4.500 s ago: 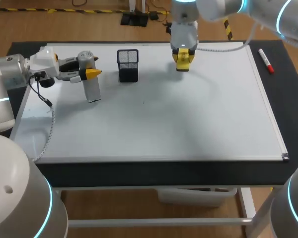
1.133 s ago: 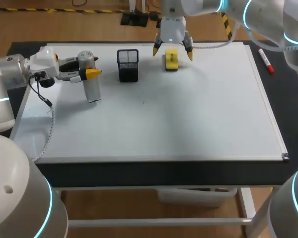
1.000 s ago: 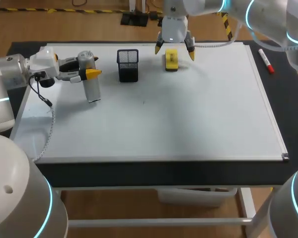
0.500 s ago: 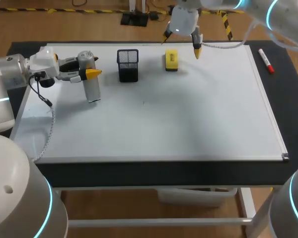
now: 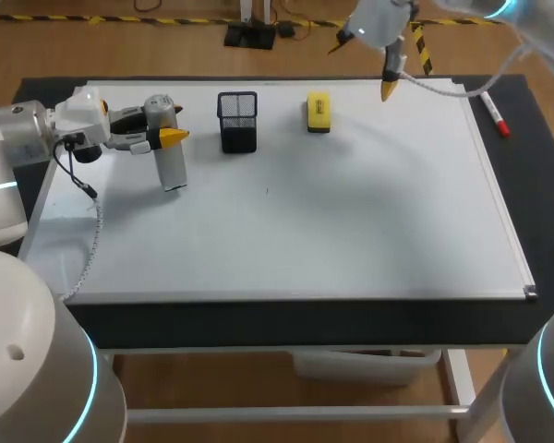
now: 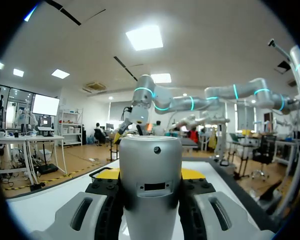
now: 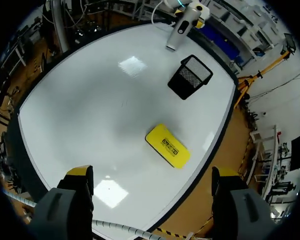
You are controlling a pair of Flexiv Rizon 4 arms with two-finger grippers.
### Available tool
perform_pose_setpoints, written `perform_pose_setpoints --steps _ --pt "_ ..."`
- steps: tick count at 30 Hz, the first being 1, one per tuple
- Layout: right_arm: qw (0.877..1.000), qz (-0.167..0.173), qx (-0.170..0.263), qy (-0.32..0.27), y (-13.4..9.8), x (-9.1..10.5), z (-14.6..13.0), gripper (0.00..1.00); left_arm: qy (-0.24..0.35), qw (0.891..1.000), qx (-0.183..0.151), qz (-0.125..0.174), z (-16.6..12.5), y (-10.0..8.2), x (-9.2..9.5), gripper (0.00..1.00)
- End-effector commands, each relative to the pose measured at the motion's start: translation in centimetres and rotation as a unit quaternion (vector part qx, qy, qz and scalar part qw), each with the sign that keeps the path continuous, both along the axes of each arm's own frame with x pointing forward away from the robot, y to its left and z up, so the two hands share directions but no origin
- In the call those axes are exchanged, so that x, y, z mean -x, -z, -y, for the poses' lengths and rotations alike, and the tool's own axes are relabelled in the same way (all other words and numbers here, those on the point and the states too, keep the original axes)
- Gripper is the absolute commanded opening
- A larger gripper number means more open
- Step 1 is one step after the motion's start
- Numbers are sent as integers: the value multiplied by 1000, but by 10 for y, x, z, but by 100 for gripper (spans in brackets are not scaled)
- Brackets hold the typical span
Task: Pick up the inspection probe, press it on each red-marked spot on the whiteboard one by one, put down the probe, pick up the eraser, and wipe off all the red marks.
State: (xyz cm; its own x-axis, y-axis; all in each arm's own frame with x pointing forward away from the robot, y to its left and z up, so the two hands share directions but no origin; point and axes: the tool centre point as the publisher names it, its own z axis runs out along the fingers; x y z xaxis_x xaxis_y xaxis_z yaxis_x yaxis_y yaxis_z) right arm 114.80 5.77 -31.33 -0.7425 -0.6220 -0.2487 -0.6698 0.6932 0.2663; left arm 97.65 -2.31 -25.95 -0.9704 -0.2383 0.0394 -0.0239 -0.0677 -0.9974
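Lifted off the yellow eraser, my right gripper hangs wide open above the whiteboard's far edge; the eraser lies near the mesh cup. My left gripper clamps the inspection probe, whose body hides most of my left fingertips.

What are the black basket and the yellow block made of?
The black basket looks like metal wire mesh: you can see through its tiny holes. The yellow block, the eraser, looks like smooth hard plastic on top. Its dark underside could be felt, but that is hard to tell.
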Motion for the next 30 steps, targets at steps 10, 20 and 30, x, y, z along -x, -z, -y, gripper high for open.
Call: perform_pose_setpoints --steps 10,20,30 --pt "993 50 -86 60 -48 20 42 100 0 1000 0 1 0 -1 0 0" --pt "992 30 -96 81 -72 17 54 100 0 1000 0 1 0 -1 0 0" --pt "990 33 -103 86 -93 16 59 100 0 1000 0 1 0 -1 0 0"
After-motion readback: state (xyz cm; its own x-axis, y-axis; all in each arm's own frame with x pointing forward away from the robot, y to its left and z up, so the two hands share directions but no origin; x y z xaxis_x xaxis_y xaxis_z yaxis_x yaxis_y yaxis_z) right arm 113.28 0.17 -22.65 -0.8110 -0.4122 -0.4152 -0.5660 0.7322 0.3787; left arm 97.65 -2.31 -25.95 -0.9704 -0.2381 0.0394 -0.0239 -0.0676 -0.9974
